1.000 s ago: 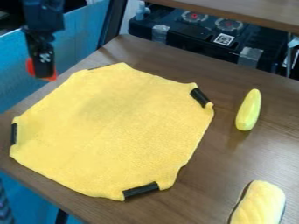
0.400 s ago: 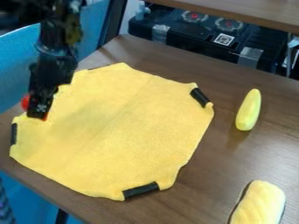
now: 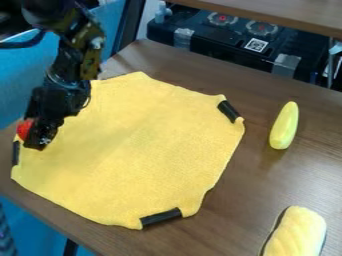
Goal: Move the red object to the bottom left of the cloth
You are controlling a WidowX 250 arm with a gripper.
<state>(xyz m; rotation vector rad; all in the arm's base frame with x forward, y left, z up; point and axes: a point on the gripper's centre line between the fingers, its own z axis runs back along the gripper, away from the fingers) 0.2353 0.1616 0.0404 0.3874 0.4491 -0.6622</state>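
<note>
Yellow cloth (image 3: 140, 150) lay spread across the brown bench (image 3: 247, 185), its corners cut or folded into a rough many-sided shape. A black strip (image 3: 15, 153) sat at its left edge, a second black strip (image 3: 228, 111) at its upper right corner and a third black strip (image 3: 160, 218) along its lower edge.

The black arm (image 3: 67, 65) came in from the upper left, slanting down, and its end effector (image 3: 34, 135) was at the cloth's left side, just above the left strip as seen in the view. It was closed on the red object (image 3: 25, 128), which showed on the left side of the fingertips; the rest of it was hidden behind the dark near finger, so the exact gap could not be told. Whether the red object touched the cloth could not be told either.

To the right of the cloth, well apart from it, lay a slender yellow-green object (image 3: 284, 126), its narrower end pointing up the view. A plump pale yellow object (image 3: 297, 235) was at the lower right, partly cut off by the view's bottom edge. Beyond the bench stood a black unit (image 3: 207, 40) with two round burners, grey tape and a black-and-white square code.
</note>
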